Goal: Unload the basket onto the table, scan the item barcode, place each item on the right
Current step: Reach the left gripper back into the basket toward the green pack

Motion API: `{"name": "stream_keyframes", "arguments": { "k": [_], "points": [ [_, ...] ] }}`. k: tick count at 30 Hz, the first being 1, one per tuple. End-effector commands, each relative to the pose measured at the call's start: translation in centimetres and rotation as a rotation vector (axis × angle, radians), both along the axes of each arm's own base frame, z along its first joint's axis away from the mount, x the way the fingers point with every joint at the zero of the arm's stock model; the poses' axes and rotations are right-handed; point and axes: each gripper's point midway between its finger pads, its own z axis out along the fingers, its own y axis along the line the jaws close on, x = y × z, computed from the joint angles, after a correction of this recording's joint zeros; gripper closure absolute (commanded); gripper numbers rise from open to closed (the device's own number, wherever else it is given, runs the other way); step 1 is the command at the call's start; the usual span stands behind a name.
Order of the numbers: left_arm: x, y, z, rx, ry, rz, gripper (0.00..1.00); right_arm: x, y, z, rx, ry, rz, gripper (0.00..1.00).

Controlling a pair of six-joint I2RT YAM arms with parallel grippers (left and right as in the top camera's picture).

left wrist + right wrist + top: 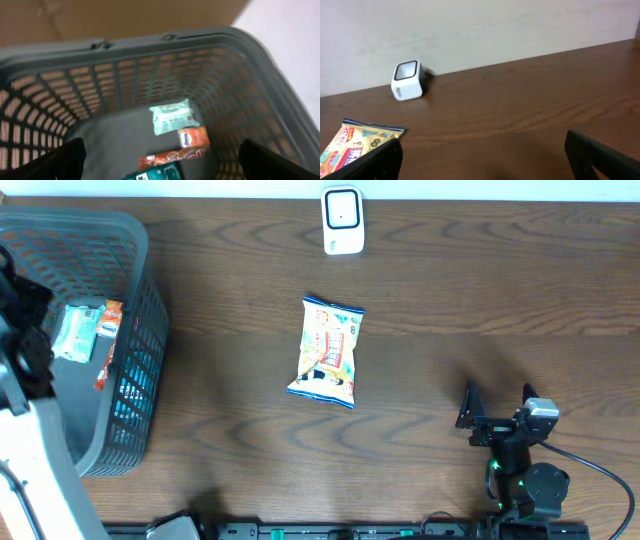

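Snack bag: one crinkled pouch, yellow and white print with a blue upper edge. It lies flat near the middle of the desk, centre of the overhead frame, and touches nothing else. The right wrist view shows one corner of it at lower left.

Scanner: small white box with a dark window. It stands at the top centre of the overhead frame by the far edge of the desk, well apart from the bag.

Basket: grey plastic with lattice walls, at the left edge of the overhead frame. Contents:
- pale green packet
- orange packet, just beside the green one
- red-orange wrapper
- teal-labelled item, partly cut off at the bottom of the left wrist view

Left end effector: released, with its fingers spread to the two lower corners of its own view. It hangs above the basket opening and grasps nothing.

Right end effector: released, with its jaws standing wide. It sits at the lower right of the overhead frame, above bare desk, well apart from the bag, and grasps nothing. It faces toward the scanner and the far wall.

Desk: dark brown wood grain.
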Motion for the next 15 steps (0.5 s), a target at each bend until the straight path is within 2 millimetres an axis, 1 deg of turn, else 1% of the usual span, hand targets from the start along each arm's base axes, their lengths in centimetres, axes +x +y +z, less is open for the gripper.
{"name": "stream_keyframes", "arguments": {
  "k": [1, 4, 6, 8, 15],
  "points": [
    [0.7, 1.1, -2.1, -0.071, -0.001, 0.094, 0.02, 0.0, 0.1, 0.0, -0.007, 0.0, 0.002, 0.01],
    [2.1, 1.5, -4.7, -0.099, 0.095, 0.054, 0.02, 0.0, 0.1, 0.0, -0.007, 0.0, 0.002, 0.01],
    [3.4, 1.5, -6.8, -0.122, 0.172, -0.003, 0.02, 0.0, 0.1, 0.0, -0.007, 0.0, 0.002, 0.01],
    [4.2, 1.9, -8.9, -0.144, 0.236, -0.014, 0.03, 0.0, 0.1, 0.0, -0.007, 0.0, 0.002, 0.01],
    [5.5, 3.0, -15.2, -0.218, 0.373, -0.002, 0.03, 0.0, 0.1, 0.0, -0.007, 0.0, 0.002, 0.01]
  ]
}}
